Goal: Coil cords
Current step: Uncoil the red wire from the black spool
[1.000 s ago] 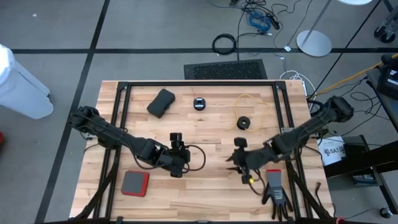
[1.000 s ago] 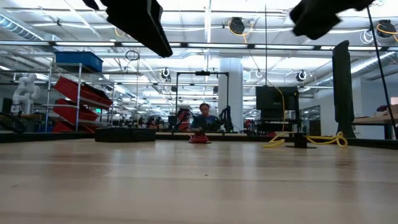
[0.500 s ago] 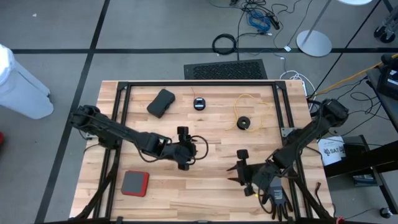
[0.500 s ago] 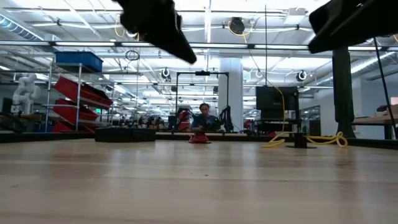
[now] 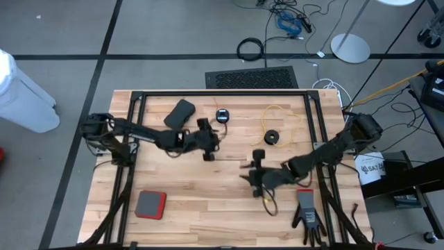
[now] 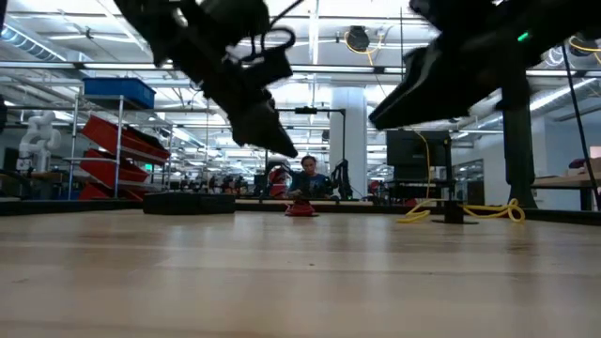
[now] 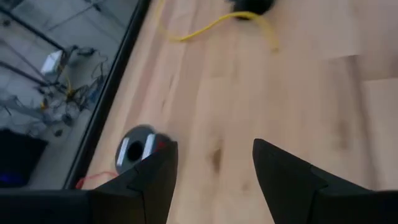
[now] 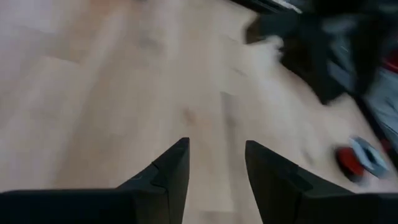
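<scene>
Left gripper [image 5: 206, 151]: dark, two tapered fingers spread apart with bare wood showing between them in its wrist view, nothing held; it hangs above the table's far middle, just short of a small round disc [image 5: 222, 115] with a pale face. A thin dark cord loop [image 6: 270, 39] curls over this arm in the low view; its reel cannot be made out.

Right gripper [image 5: 248, 177]: dark, wedge-shaped fingers likewise apart and empty, raised over the middle of the table, right of centre.

Yellow cord [image 5: 286, 119]: a thin wire lying in a loose open loop on the far right part of the table, with its small round black reel [image 5: 272, 137] resting flat beside it, well apart from both grippers.

Table [image 5: 229, 208]: pale wooden planks with visible grain, framed by black bars.

Other items: a dark rounded-rectangular case [image 5: 180, 114] at far left; a flat red-and-grey square pad [image 5: 150, 205] at near left; a dark glove [image 5: 308, 217] at near right.
</scene>
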Controlling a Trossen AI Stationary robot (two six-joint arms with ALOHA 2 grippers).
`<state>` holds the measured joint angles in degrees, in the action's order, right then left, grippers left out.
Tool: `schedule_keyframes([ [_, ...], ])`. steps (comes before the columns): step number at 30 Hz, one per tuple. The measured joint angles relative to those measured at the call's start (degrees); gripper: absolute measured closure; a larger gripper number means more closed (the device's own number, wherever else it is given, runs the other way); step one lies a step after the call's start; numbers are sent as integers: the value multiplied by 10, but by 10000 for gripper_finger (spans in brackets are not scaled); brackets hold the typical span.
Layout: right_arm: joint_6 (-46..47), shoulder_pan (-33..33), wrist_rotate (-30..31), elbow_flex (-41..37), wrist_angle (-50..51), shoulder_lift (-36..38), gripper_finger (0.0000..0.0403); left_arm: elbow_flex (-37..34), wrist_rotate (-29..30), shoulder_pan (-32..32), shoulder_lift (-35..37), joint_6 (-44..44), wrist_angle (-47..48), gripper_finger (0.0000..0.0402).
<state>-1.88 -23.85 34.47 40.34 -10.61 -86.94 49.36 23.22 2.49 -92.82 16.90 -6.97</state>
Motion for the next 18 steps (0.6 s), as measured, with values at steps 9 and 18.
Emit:
schedule_keyframes([
  [9, -20, 106, 1, 0, -13, -17, 261, -37, -70, 88, 0, -44, -52, 185],
  [18, -102, 208, -51, 0, -105, -67, 261, -37, -99, 117, 0, 6, -70, 185],
])
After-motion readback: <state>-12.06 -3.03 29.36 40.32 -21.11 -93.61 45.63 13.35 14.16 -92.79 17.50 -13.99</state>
